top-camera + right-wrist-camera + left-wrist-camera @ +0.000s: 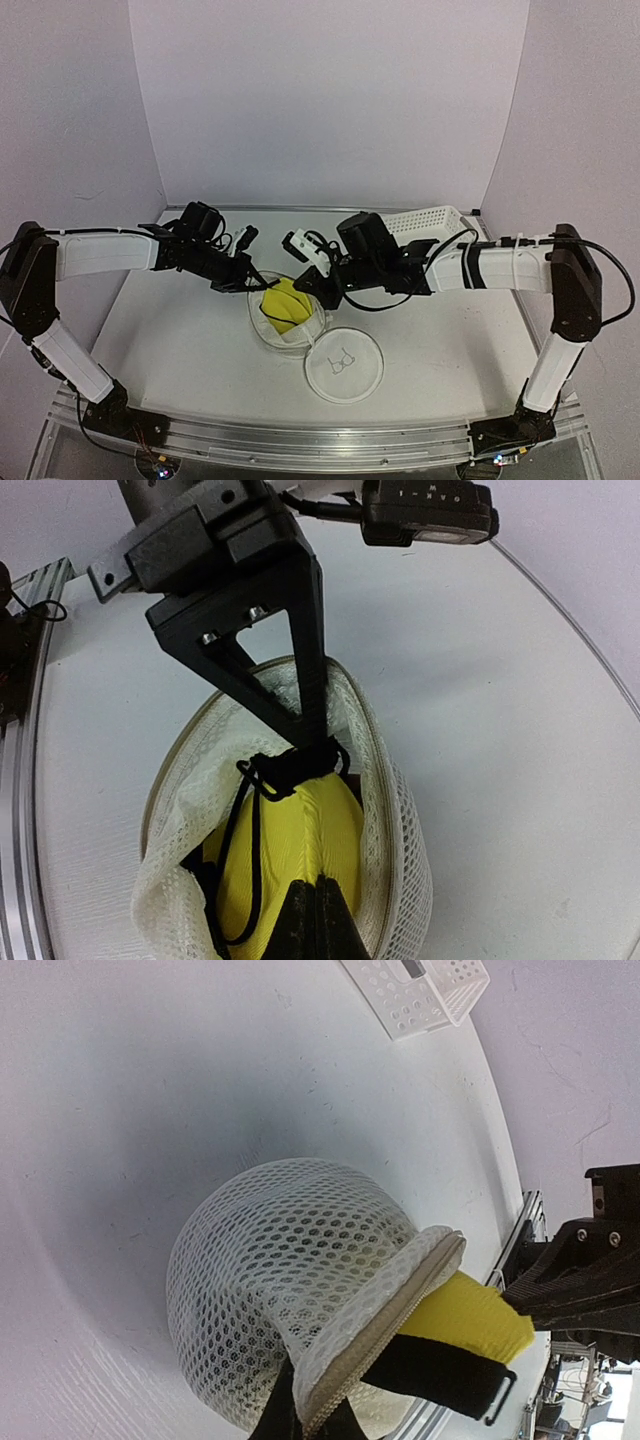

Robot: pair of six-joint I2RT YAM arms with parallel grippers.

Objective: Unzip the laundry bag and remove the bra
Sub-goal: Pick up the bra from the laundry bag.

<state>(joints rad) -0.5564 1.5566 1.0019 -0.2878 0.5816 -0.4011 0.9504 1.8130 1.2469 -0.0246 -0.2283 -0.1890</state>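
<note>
Mesh laundry bag point(270, 1280), smooth cloth bra point(300, 850)

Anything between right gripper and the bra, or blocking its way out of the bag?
Nothing visible. The right gripper is shut on the bra through the open laundry bag; the lid lies flat beside it. Watch the black strap bunched at the left gripper, which pinches the rim: it may snag.
</note>
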